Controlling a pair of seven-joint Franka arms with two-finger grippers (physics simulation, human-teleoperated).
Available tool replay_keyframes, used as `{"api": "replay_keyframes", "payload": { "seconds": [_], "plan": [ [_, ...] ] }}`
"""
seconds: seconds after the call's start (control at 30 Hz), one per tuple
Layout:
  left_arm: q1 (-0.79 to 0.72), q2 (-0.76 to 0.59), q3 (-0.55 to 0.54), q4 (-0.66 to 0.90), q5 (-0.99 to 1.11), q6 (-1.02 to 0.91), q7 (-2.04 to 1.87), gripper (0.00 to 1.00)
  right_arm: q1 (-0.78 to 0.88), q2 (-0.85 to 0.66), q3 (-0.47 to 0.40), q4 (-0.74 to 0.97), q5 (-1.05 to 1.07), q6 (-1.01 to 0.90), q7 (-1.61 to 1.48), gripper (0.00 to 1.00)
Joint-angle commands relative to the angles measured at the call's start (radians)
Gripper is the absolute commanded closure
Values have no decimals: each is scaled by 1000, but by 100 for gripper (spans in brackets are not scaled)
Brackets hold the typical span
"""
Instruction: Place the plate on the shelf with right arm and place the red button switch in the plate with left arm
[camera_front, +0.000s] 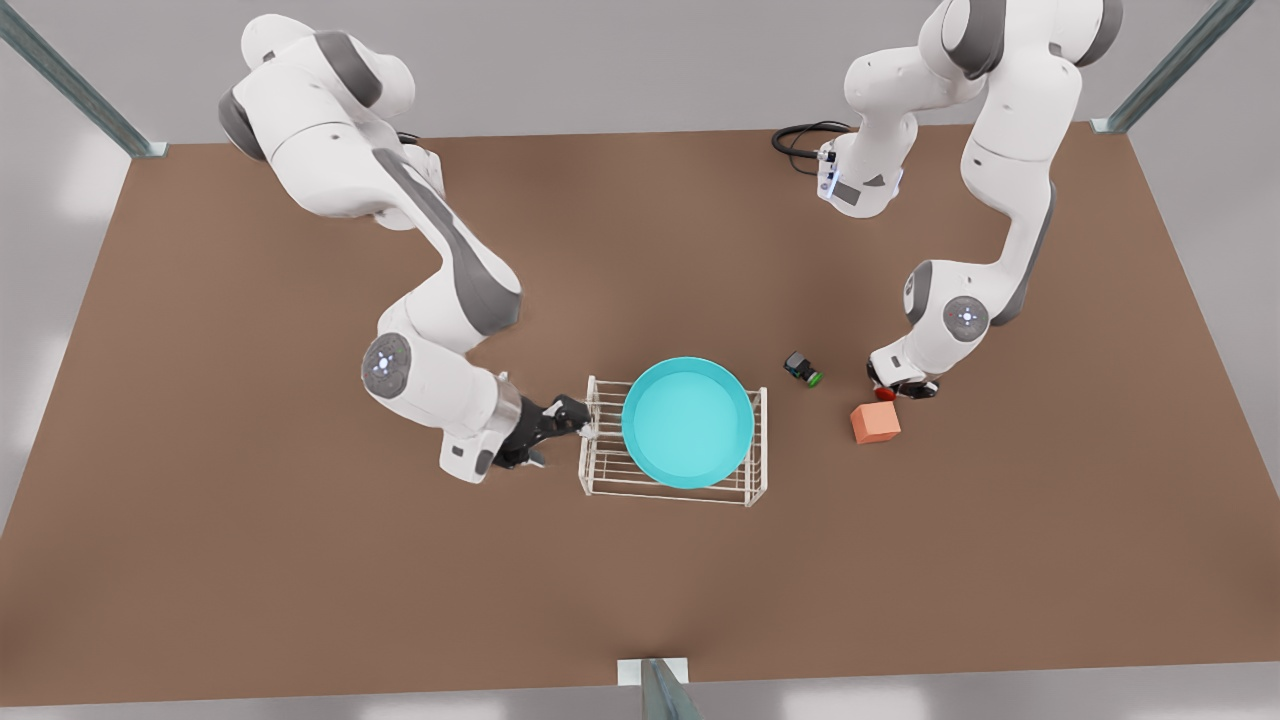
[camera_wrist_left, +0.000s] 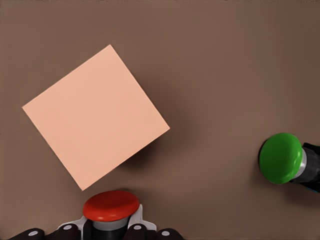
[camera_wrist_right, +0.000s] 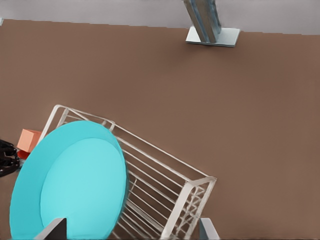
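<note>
A flat brown table (camera_front: 300, 560) carries everything, with pale grey floor beyond its edges and slanted metal posts (camera_front: 75, 85) standing at its corners and at the middle of its near edge. Near the centre the white wire shelf (camera_front: 600, 470) stands upright, and the turquoise plate (camera_front: 687, 422) lies on top of its bars, nearly spanning the rack's depth. At the front view's left the right gripper (camera_front: 585, 425) sits just beside the shelf's end, touching or nearly touching the wire; its fingers (camera_wrist_right: 56, 229) stand apart, holding nothing. At the front view's right the left gripper (camera_front: 897, 388) is low over the table, with the salmon-orange cube (camera_front: 875, 423) just beside it and the green-capped switch (camera_front: 803, 368) a little farther off toward the shelf. In the front view the red button switch (camera_front: 884, 393) is only a red speck under that gripper; the left wrist view shows its round red cap (camera_wrist_left: 111, 206) plainly, sitting between the dark fingertips (camera_wrist_left: 67, 231), which flank its body closely, though whether they actually clamp it I cannot tell. The same view shows the cube's top face turned diagonally and the green cap lying on its side. The right wrist view shows the plate at a slant and the shelf's bars and upright end beneath it
</note>
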Motion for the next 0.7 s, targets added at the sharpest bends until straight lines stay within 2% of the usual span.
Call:
{"api": "replay_keyframes", "payload": {
  "seconds": [0.0, 0.03, 0.07, 0.13, 0.17, 0.23, 0.27, 0.33, 0.37, 0.4, 0.47, 0.63, 0.67],
  "plan": [
    [4, -15, 1, 3, -6, -45, 16, 63, -44, -53, 2, -2, 1, -202, 74, 0],
    [5, -21, 1, 3, -6, -46, 16, 64, -68, -85, 2, -2, -16, -219, 47, 0],
    [7, -26, 3, 3, -6, -46, 18, 64, -105, -140, 2, -17, -132, -337, 48, 0],
    [18, -39, 3, 3, -5, -52, 21, 64, -217, -227, 1, -35, -181, -484, -35, 0],
    [19, -44, 3, 5, -6, -52, 19, 65, -307, -296, 1, -34, -266, -567, -55, 0],
    [24, -52, 4, 21, -5, -90, 22, 65, -527, -372, -1, -34, -309, -671, -107, 0],
    [27, -59, 4, 26, -4, -109, 22, 66, -584, -405, -1, -35, -306, -705, -131, 0],
    [30, -70, 4, 29, -4, -117, 22, 66, -415, -608, -159, -283, -268, -600, -72, 0],
    [31, -72, 4, 29, -4, -117, 24, 66, -397, -608, -185, -287, -217, -610, -30, 0],
    [33, -78, 4, 31, -4, -138, 24, 66, -328, -581, -264, -250, -221, -613, -30, 0],
    [33, -93, 4, 31, -4, -144, 24, 66, -309, -518, -253, -242, -228, -613, -32, 0],
    [41, -131, 6, 41, -8, -199, 22, 67, -302, -490, -253, -189, -275, -584, -56, 0],
    [41, -151, 7, 74, -9, -267, 22, 67, -300, -490, -253, -189, -274, -586, -61, 0]
  ]
}}
